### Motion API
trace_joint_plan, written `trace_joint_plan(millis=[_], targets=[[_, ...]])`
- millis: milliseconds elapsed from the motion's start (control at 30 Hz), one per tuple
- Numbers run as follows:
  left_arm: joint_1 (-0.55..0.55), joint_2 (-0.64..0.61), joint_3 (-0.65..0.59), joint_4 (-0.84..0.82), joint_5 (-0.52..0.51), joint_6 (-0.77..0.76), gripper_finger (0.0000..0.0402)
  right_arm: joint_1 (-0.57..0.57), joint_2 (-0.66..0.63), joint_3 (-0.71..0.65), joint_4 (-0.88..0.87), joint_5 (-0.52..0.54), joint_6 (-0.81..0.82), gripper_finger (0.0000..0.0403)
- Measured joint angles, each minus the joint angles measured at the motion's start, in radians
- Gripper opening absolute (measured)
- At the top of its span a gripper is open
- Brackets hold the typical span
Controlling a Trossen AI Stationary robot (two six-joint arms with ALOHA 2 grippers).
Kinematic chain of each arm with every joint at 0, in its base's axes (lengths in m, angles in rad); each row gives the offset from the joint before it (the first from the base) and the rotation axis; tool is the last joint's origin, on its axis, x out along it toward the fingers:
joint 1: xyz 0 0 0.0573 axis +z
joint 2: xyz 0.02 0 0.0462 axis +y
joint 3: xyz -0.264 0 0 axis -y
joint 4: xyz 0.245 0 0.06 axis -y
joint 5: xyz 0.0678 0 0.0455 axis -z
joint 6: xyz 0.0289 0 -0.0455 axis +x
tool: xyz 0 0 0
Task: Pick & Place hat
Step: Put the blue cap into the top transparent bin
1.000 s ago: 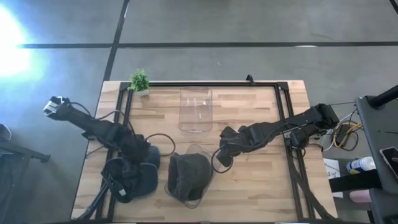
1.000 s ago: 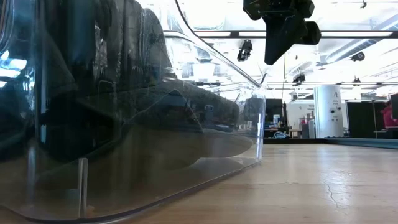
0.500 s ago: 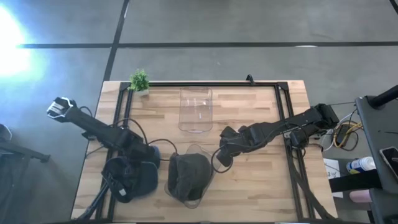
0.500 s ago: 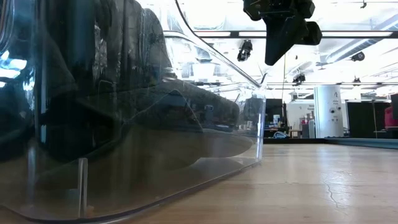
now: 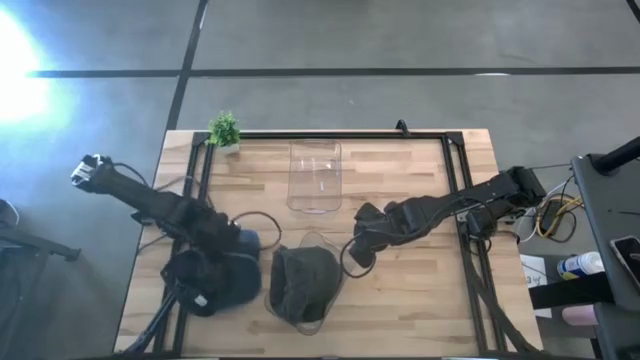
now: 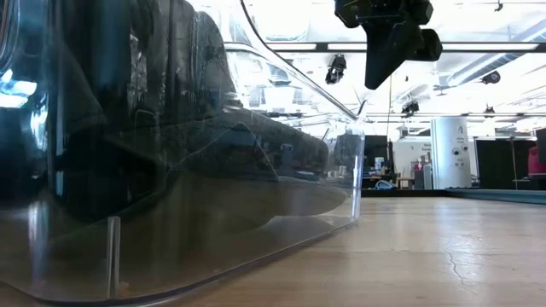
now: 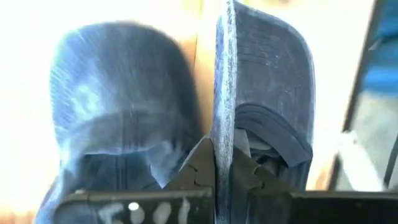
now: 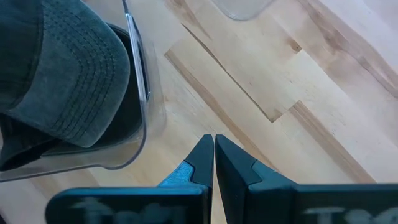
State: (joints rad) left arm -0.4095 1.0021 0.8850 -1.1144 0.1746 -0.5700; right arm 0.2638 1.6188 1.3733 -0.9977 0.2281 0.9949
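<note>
A dark blue hat (image 5: 213,285) lies at the table's near left, with my left gripper (image 5: 218,252) shut on it. The left wrist view shows a second blue hat beside its stitched brim. A dark grey hat (image 5: 302,280) sits inside a clear container (image 5: 330,248) at the near middle. This container fills the left two thirds of the low view (image 6: 256,213). My right gripper (image 5: 358,255) hovers shut just right of that container, above the wood, holding nothing. My left gripper pinches the blue hat's brim (image 7: 225,124) between its two fingers, which meet on the brim's edge. The brim runs edge-on straight away from the fingertips (image 7: 202,165), with the second hat to one side. The fingers slant down from the table's far left.
An empty clear container (image 5: 315,178) stands at the far middle of the table. A small green plant (image 5: 225,130) sits at the far left corner. Black frame rails (image 5: 462,190) run along both table sides. Bare wood lies right of the right gripper.
My left gripper has shut on the blue hat's brim. The hat has stayed about where it was. My right arm has kept still.
</note>
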Motion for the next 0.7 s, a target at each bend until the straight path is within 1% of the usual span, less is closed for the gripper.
trace_joint_plan(millis=[133, 200, 333, 400, 467, 500, 600, 633, 667, 700], targets=[[0.002, -0.068, 0.119, -0.012, -0.109, -0.075, 0.0005, 0.0, -0.019, 0.0, -0.007, 0.012, -0.004, 0.0013], [0.002, -0.096, 0.168, -0.012, -0.203, -0.115, 0.0005, -0.002, -0.025, 0.0, -0.017, 0.031, -0.004, 0.0013], [0.016, -0.133, 0.228, 0.038, -0.472, -0.211, 0.0005, -0.007, -0.033, 0.0, -0.046, 0.068, 0.011, 0.0013], [0.027, -0.142, 0.251, 0.075, -0.561, -0.242, 0.0005, -0.012, -0.034, 0.0, -0.046, 0.069, 0.018, 0.0013], [0.03, -0.147, 0.268, 0.107, -0.676, -0.279, 0.0005, -0.016, -0.034, 0.0, -0.046, 0.073, 0.02, 0.0013], [0.03, -0.149, 0.274, 0.138, -0.744, -0.29, 0.0005, -0.017, -0.034, 0.0, -0.046, 0.083, 0.029, 0.0013], [0.03, -0.149, 0.271, 0.292, -1.012, -0.308, 0.0005, -0.02, -0.034, 0.0, -0.047, 0.122, 0.081, 0.0013], [0.031, -0.145, 0.265, 0.34, -1.086, -0.311, 0.0005, -0.021, -0.034, 0.0, -0.048, 0.139, 0.107, 0.0013], [0.034, -0.138, 0.256, 0.389, -1.144, -0.31, 0.0006, -0.021, -0.034, 0.0, -0.05, 0.159, 0.137, 0.0013], [0.041, -0.127, 0.246, 0.436, -1.176, -0.303, 0.0009, -0.021, -0.035, 0.0, -0.058, 0.178, 0.167, 0.0013]])
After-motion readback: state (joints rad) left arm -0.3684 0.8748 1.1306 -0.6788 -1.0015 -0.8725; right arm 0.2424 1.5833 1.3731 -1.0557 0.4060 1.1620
